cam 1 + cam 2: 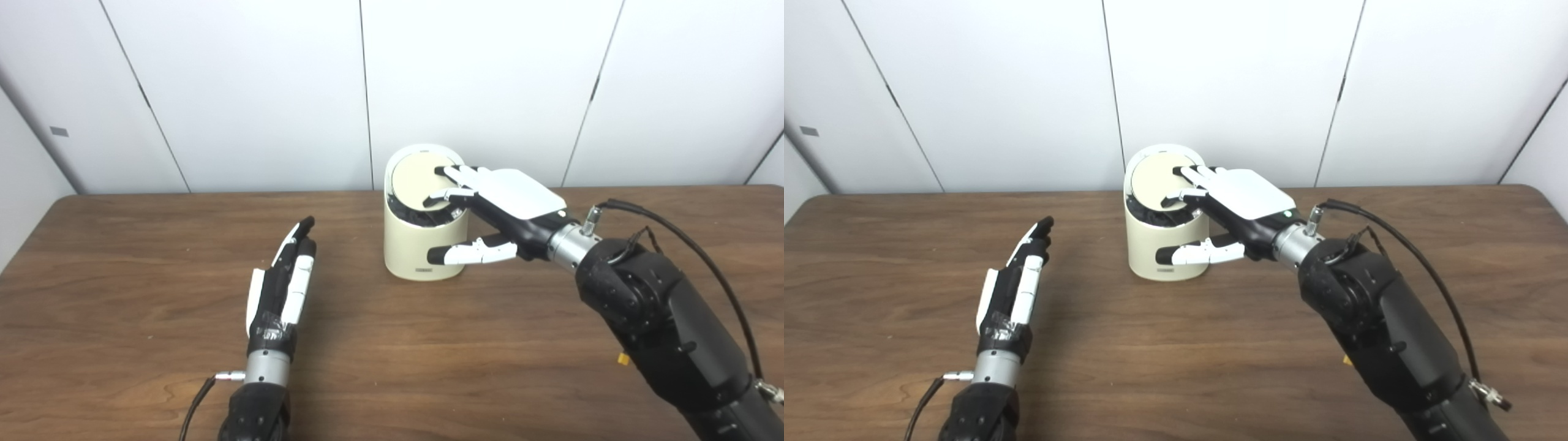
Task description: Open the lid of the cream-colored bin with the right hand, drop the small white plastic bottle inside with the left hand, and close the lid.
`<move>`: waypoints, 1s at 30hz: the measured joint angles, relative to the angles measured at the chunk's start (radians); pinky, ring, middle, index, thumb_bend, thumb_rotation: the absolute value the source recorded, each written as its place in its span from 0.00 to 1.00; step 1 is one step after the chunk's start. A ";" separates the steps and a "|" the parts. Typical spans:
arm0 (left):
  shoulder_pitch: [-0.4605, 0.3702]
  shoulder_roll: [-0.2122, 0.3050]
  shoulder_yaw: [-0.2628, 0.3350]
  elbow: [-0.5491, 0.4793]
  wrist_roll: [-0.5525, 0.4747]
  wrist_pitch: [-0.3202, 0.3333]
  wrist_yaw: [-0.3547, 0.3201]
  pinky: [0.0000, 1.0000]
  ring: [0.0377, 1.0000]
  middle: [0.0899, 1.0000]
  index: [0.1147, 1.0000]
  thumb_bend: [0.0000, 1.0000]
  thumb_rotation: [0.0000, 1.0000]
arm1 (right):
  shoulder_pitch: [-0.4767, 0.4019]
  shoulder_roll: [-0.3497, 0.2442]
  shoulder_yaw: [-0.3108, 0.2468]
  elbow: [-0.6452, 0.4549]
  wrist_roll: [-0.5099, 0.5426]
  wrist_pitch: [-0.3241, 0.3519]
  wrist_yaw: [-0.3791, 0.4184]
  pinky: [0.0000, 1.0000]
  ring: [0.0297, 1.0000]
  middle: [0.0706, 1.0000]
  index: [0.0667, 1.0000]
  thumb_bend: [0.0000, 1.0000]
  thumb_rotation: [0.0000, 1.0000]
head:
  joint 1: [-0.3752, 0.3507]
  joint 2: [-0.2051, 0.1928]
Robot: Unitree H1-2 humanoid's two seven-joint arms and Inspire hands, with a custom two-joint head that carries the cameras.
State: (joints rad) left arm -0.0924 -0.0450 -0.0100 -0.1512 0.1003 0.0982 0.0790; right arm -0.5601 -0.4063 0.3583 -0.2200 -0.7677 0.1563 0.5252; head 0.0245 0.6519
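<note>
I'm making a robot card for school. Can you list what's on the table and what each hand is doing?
table: brown wood
bin: cream, round, near the back middle
lid: shut, a glossy black band shows at its front edge
right hand: fingers lie on the lid, thumb beside the bin's front wall
left hand: open, flat, fingers straight, holds nothing, well left of the bin
bottle: none in view
</note>
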 measured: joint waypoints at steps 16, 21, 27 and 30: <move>0.000 0.001 0.004 0.000 0.005 0.001 0.000 1.00 0.99 0.98 0.92 0.67 0.92 | 0.068 0.063 -0.086 0.010 0.024 -0.006 -0.116 1.00 1.00 1.00 0.96 0.56 0.98 | -0.003 -0.003; 0.000 0.008 0.019 0.000 0.005 0.001 0.002 1.00 1.00 0.99 0.94 0.67 0.92 | 0.073 0.084 -0.178 0.010 0.088 -0.005 -0.194 1.00 1.00 1.00 1.00 0.53 1.00 | -0.003 -0.003; -0.001 0.016 0.032 0.000 -0.001 0.001 -0.001 1.00 0.99 0.99 0.94 0.69 0.92 | 0.138 0.074 -0.247 -0.012 0.162 -0.006 -0.225 0.94 1.00 0.99 0.99 0.51 0.99 | -0.017 -0.003; -0.001 0.020 0.032 0.000 -0.004 0.001 -0.005 0.95 0.96 0.96 0.94 0.67 0.92 | 0.179 0.067 -0.282 -0.024 0.199 0.000 -0.230 0.92 1.00 0.99 0.99 0.50 0.99 | -0.025 0.000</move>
State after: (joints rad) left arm -0.0934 -0.0255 0.0220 -0.1512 0.0962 0.0989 0.0744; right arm -0.3809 -0.3390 0.0758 -0.2445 -0.5686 0.1564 0.2950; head 0.0000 0.6519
